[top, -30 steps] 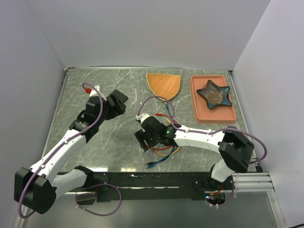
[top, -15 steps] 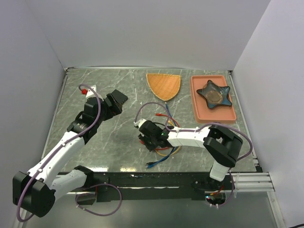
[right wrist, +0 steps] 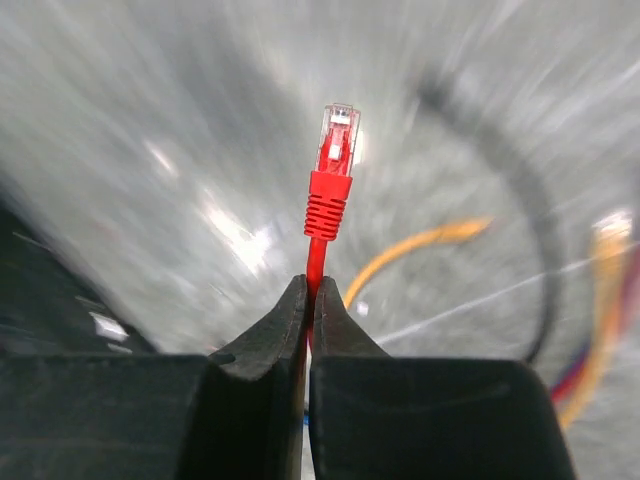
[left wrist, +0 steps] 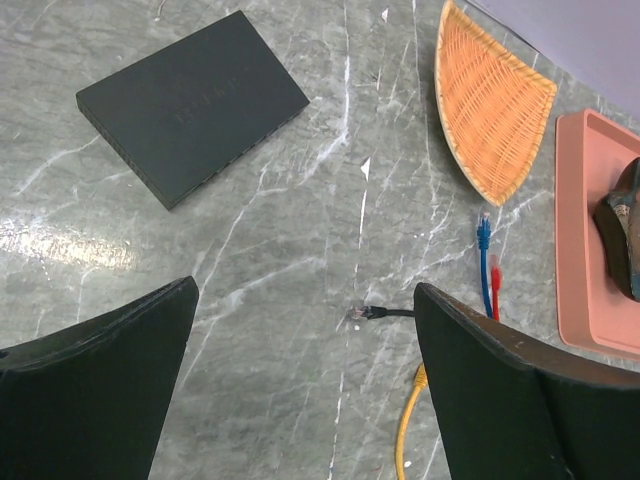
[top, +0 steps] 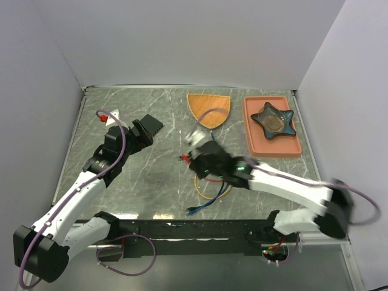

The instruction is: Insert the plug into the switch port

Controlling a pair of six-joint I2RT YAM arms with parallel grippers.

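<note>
Grey-green marbled desk (top: 145,182), walled on three sides. Both arms reach in from the near edge.

Left arm: left tool (left wrist: 305,300) hangs over the left rear of the desk, released, jaws wide apart, nothing between them.

Right arm: blurred in the top view, stretched toward the desk's middle. The right tool (right wrist: 307,300) is clenched on a red cable (right wrist: 316,255), fingers pinched together just behind the boot. The plug (right wrist: 338,130), red boot with a clear connector tip, sticks straight out beyond the fingertips. The background in the right wrist view is smeared.

Salmon-pink rectangular tray (top: 247,127) at right rear, with a dark blue star-shaped dish (top: 274,120) lying in it. An orange woven fan-shaped basket (top: 209,108) sits just left of the tray.

Flat matte-black rectangular box (left wrist: 190,105): shows in the left wrist view and the top view, lying flat on the desk, well apart from the held plug. The switch port on its edge cannot be made out.

Loose cables near the desk's middle: yellow loop (top: 209,195) and blue cable (top: 200,207). A thin black cable end (left wrist: 375,313) lies between the left tool's fingers in the left wrist view.
</note>
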